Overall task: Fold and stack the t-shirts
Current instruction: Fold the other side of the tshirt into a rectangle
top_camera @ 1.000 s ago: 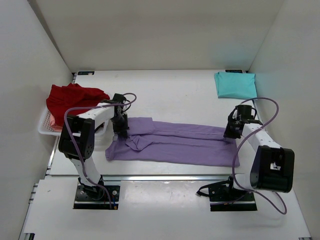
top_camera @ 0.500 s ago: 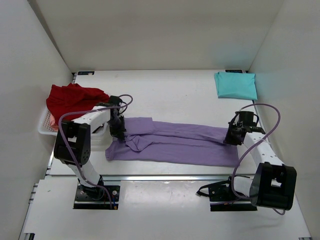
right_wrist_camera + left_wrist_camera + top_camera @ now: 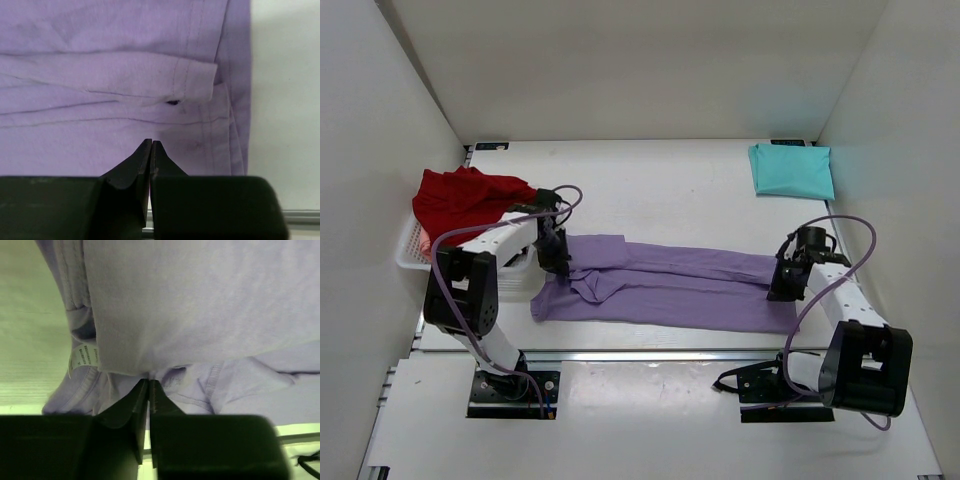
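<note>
Lavender t-shirt (image 3: 670, 285) lies stretched along near side of table (image 3: 670, 190). Red t-shirt (image 3: 465, 197) heaped on basket (image 3: 408, 252), left. Teal t-shirt (image 3: 791, 170) folded, far right corner. Left gripper (image 3: 148, 381) just above lavender left end, not holding it. Right gripper (image 3: 151, 142) fingers together on right end; pinch unconfirmed.

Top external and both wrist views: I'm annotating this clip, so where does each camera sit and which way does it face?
Top external: above and behind the arms, looking down at the table; both arms show, left gripper and right gripper at the lavender shirt's ends.
Left wrist: on the left arm, facing along the shut left gripper onto the shirt.
Right wrist: likewise on the right arm, right gripper shut.
All three share the lavender shirt.
</note>
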You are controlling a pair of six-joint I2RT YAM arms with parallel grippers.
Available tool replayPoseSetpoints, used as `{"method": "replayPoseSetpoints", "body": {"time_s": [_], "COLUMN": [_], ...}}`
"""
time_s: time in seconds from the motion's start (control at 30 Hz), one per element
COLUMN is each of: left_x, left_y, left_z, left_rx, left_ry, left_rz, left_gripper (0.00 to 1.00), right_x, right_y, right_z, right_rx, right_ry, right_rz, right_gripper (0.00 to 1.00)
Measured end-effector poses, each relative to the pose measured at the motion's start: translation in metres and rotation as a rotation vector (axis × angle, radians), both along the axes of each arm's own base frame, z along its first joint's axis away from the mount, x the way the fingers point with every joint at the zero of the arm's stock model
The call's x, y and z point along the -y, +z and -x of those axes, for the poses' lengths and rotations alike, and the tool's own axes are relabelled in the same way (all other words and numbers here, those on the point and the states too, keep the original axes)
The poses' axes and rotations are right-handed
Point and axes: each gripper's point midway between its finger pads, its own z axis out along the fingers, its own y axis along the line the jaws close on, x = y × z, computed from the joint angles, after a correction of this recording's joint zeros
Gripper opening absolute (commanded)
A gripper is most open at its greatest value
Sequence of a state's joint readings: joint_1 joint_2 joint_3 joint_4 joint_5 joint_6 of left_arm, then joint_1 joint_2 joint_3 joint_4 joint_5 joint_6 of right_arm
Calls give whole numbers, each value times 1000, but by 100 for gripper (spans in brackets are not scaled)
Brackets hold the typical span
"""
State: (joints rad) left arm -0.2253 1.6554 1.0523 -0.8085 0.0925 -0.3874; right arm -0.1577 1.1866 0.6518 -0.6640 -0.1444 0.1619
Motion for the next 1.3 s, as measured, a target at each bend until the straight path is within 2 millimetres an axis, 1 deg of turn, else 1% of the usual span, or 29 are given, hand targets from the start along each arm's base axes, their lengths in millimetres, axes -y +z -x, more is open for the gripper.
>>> {"method": "replayPoseSetpoints", "body": {"time_s": [0.03,0.07,0.1,0.17,0.27,0.3,0.37,0.4,0.5,0.6,0.67,0.7,0.83,0.9,1.07,1.2,1.3], "left_x": [2,4,7,20,48,56,71,77,85,95,103,108,125,130,138,141,143], "left_y": [3,6,12,24,46,50,54,54,46,38,33,31,25,21,12,5,0], "left_z": [-2,-5,-11,-25,-48,-54,-60,-61,-61,-68,-74,-77,-79,-78,-73,-69,-67], "left_rx": [8,19,39,88,173,194,215,214,190,171,165,164,155,144,117,104,99], "left_ry": [1,0,-5,-22,-67,-78,-99,-107,-119,-138,-156,-168,-211,-225,-259,-271,-277], "left_rz": [8,14,24,49,104,122,155,165,174,171,167,167,165,160,130,109,89], "left_gripper": [23,30,33,37,41,43,44,45,46,48,52,51,53,52,56,57,60], "right_x": [-1,-1,-1,-2,-4,-5,-9,-11,-14,-18,-21,-22,-24,-25,-27,-28,-29], "right_y": [-1,-1,-1,0,3,3,2,2,0,-3,-3,-3,-2,-1,-3,-6,-6], "right_z": [2,3,5,5,3,3,5,6,7,11,15,16,18,19,25,30,33], "right_rx": [-13,-25,-39,-58,-74,-82,-111,-129,-173,-210,-231,-236,-245,-247,-261,-276,-276], "right_ry": [0,-3,-7,-17,-30,-35,-34,-34,-41,-57,-59,-65,-83,-91,-115,-129,-135], "right_rz": [-5,-8,-12,-19,-29,-34,-41,-46,-60,-87,-96,-100,-108,-111,-116,-121,-123], "right_gripper": [0,0,0,0,0,0,0,0,0,0,0,1,0,0,0,0,0]}}
